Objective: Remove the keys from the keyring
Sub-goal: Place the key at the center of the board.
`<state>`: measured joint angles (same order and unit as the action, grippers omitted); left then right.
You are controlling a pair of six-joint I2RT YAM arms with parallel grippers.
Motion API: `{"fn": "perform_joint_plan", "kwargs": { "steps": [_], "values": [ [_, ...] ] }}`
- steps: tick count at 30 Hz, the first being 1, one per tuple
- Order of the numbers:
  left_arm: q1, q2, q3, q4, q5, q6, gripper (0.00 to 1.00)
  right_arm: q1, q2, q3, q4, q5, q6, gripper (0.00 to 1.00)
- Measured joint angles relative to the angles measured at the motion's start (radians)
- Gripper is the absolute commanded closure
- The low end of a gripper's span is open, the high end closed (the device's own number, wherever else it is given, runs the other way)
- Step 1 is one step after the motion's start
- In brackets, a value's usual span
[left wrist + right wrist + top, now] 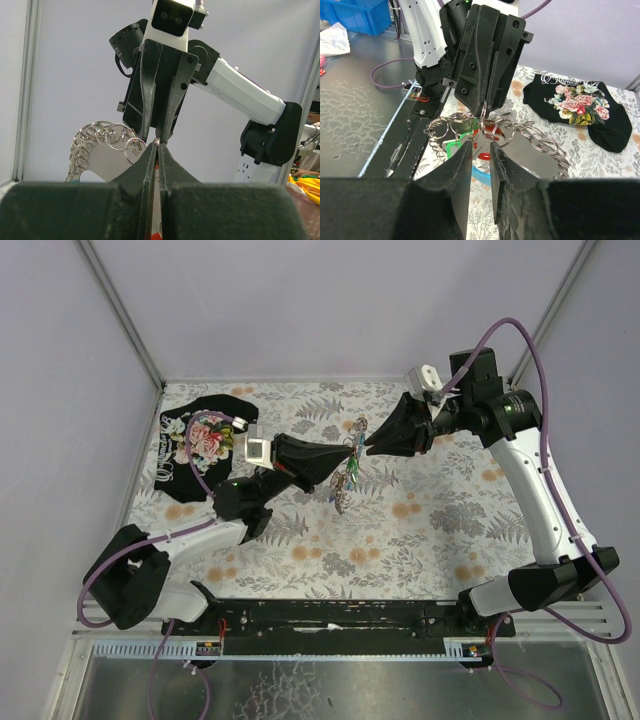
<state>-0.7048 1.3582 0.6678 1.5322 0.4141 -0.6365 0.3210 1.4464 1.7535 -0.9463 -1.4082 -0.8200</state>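
Both grippers meet above the table's middle around the keyring (357, 426), a bunch of thin silvery rings on a curved grey plate (540, 157). Below it hang the keys (345, 480). My left gripper (157, 145) is shut on one thin ring at its very tips, and a bit of red key head (159, 234) shows low between the fingers. Facing it tip to tip, my right gripper (481, 144) has its jaws a narrow gap apart, with a key's metal part and a red head (492, 131) between them. A green key head (455, 148) and the light-blue fob (482, 175) hang beside them.
A black floral cloth (205, 445) lies at the table's far left. The table has a leaf-patterned cover (430, 530). Pale walls stand behind and to both sides. A black rail (330, 615) runs along the near edge by the arm bases.
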Motion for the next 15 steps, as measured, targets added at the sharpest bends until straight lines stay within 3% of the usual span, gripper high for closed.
{"fn": "perform_joint_plan", "kwargs": {
  "steps": [15],
  "values": [
    [0.000, 0.006, 0.005, 0.000, 0.000, -0.026, 1.00, 0.053, 0.015, 0.000, 0.018, 0.011, 0.020, 0.75]
  ]
}}
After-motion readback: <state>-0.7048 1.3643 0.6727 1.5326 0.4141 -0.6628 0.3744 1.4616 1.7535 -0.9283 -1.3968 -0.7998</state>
